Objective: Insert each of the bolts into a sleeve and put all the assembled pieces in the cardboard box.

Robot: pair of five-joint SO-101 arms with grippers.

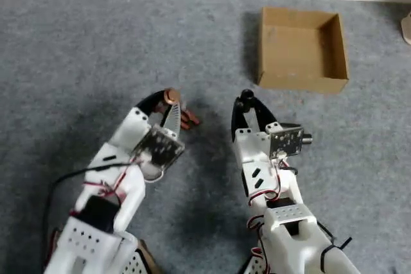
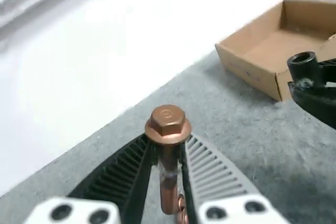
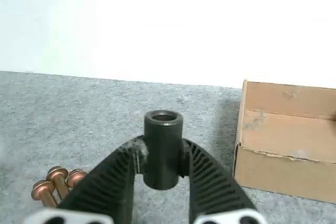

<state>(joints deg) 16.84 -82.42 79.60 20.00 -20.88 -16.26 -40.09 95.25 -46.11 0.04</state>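
- Bolt (image 2: 167, 123) sits clamped in my left gripper (image 2: 168, 145); sleeve (image 3: 163, 129) sits clamped in my right gripper (image 3: 163, 153).
- Insertion step, I judge; next, line the shank up with the bore.

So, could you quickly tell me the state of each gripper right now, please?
Left gripper: shut on a copper bolt.
Right gripper: shut on a black sleeve.

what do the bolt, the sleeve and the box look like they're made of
Bolt: probably metal with a copper-coloured finish, going by its smooth sheen. Sleeve: matte black, metal or plastic, cannot tell. Cardboard box: plain brown cardboard, dull, rough-edged.
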